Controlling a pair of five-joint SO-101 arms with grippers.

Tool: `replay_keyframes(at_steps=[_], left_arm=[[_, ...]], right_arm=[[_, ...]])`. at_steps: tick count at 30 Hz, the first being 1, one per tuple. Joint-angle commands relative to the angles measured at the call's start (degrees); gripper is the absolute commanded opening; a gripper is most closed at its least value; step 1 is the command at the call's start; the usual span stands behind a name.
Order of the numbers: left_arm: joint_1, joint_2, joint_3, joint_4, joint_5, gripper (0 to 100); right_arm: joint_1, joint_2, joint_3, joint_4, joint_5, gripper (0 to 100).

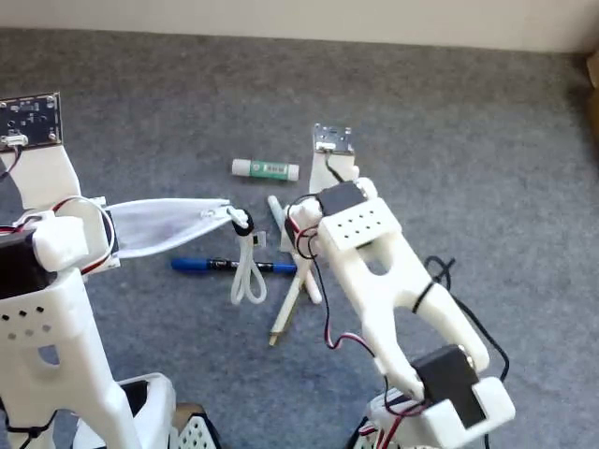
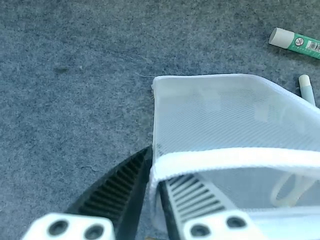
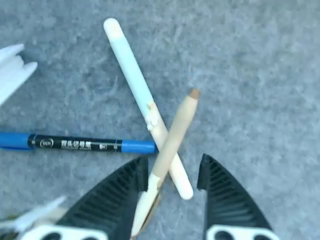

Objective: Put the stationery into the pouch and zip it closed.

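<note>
The left end effector (image 2: 155,167) is clenched on one end of the mesh pouch (image 1: 168,224). It pinches the hem and holds that end well above the bench (image 1: 449,140). This looks like an anchoring grip, so the pouch will not slide when something is pushed in or when the zipper is pulled. The pouch stretches from that grip toward the middle of the bench. Its white cord (image 1: 248,273) trails off the far end and loops over the blue marker (image 1: 201,265). How wide the mouth gapes cannot be told.

None of the stationery is inside yet. The glue stick (image 1: 266,168) lies apart, beyond the pouch's far end. The pale pen (image 3: 131,72) and the beige pen (image 3: 176,125) lie crossed, the beige one on top. The marker's tip reaches right up to that crossing.

The right end effector (image 3: 173,160) is released. It hangs low with its jaws open to either side of the beige pen near the crossing. That placement suggests the top pen is the first pick, since lifting it disturbs the others least. The pale pen also passes between the jaws, so closing here may catch both pens. The first pick is not yet made and the zipping comes last, so the task appears to be at its start.
</note>
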Motion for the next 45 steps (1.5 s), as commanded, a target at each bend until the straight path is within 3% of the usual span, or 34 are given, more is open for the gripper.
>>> replay_keyframes(at_steps=[1, 16, 45], left_arm=[[0.7, -0.2, -0.2, 0.4, 0.3, 1], [0.7, -0.2, 0.1, 0.4, 0.3, 1], [0.7, -0.2, 1.2, 0.3, 0.3, 1]], right_arm=[[0.8, 1.3, -1.1, -3.4, -0.7, 15.9], [2.9, 11.6, -1.5, -6.9, -0.7, 15.9], [2.7, 12.1, -1.1, -7.0, -0.7, 11.7]])
